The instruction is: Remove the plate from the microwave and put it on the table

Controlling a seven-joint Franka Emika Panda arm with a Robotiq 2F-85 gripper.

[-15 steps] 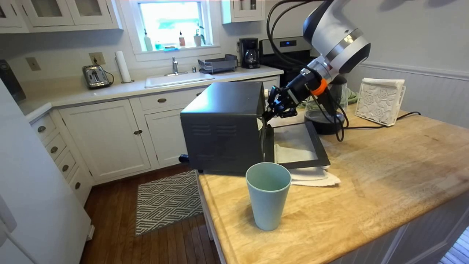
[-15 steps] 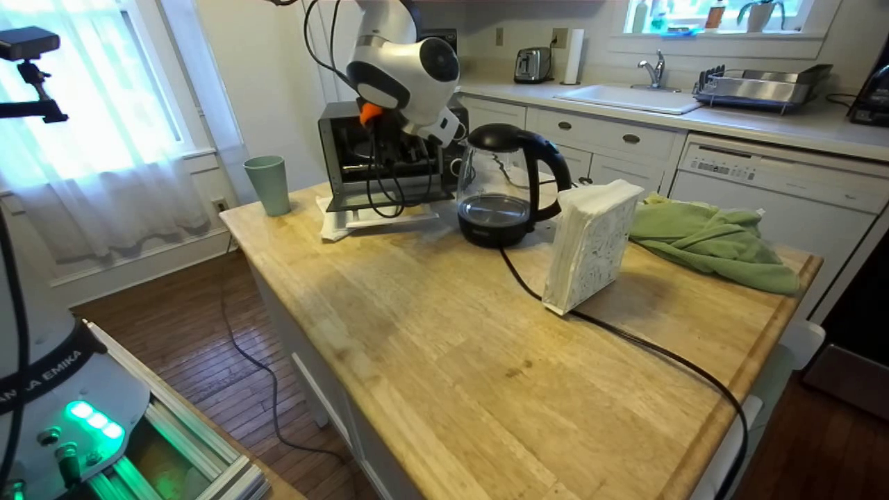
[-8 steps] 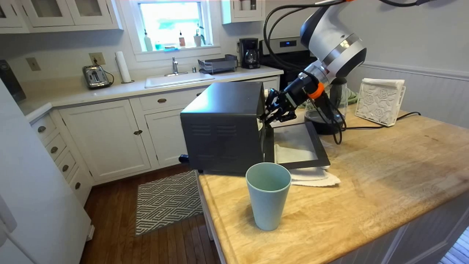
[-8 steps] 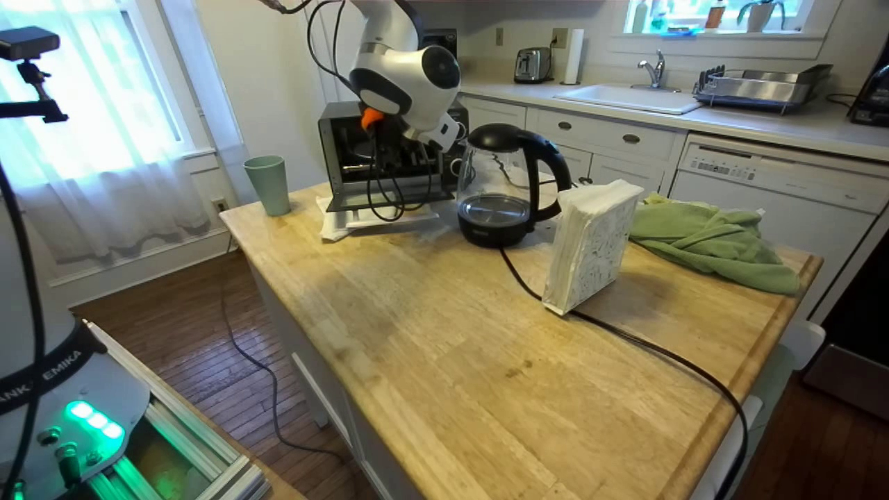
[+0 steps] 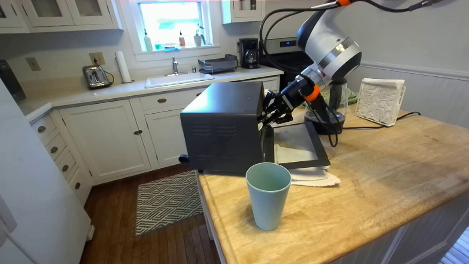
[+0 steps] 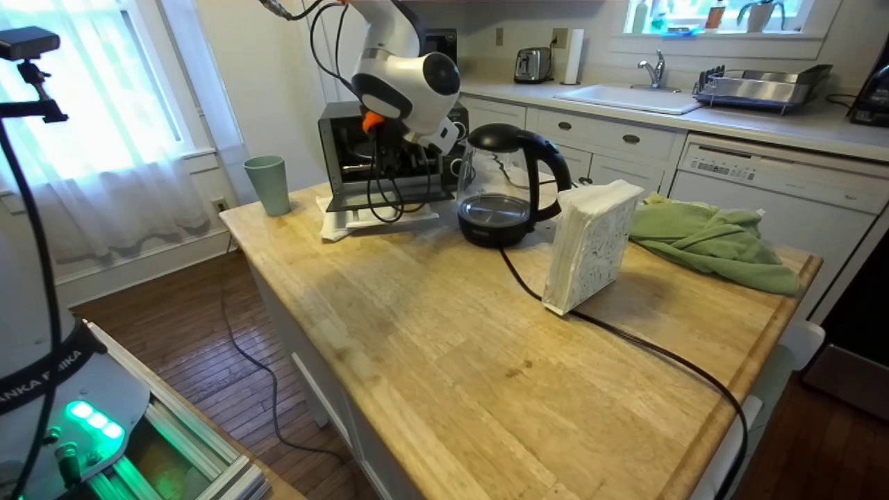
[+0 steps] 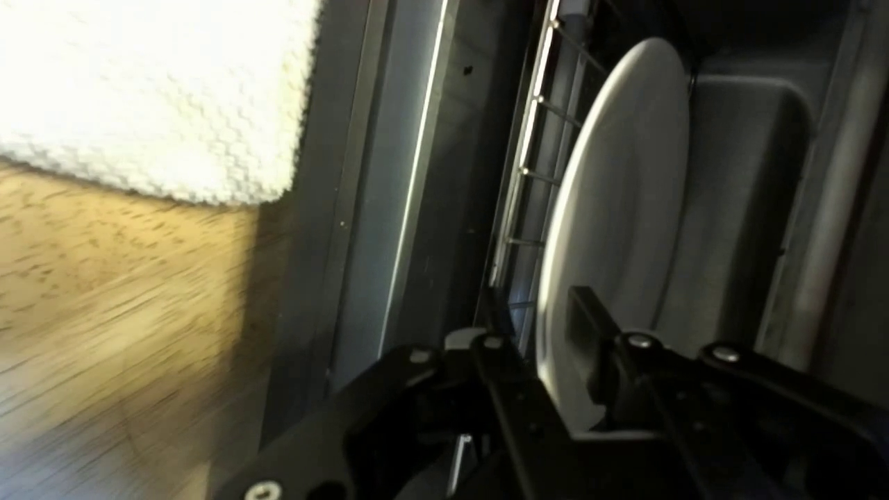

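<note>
You can read "ANKA" and "MIKA" on the robot's base (image 6: 114,382), a cable (image 6: 53,333) between. Your gripper (image 7: 538,309) stands parted astride the edge of the plate (image 7: 618,208) inside the microwave (image 5: 225,135).

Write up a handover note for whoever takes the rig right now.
Gripper: jaws open, seemingly astride the rim of the plate; no firm grip showing.
Plate: inside the microwave, which stands on the table.
Done: door folded down, jaws at the plate.
Left: close on the rim, ease the plate out over the door, set it on the table.
</note>
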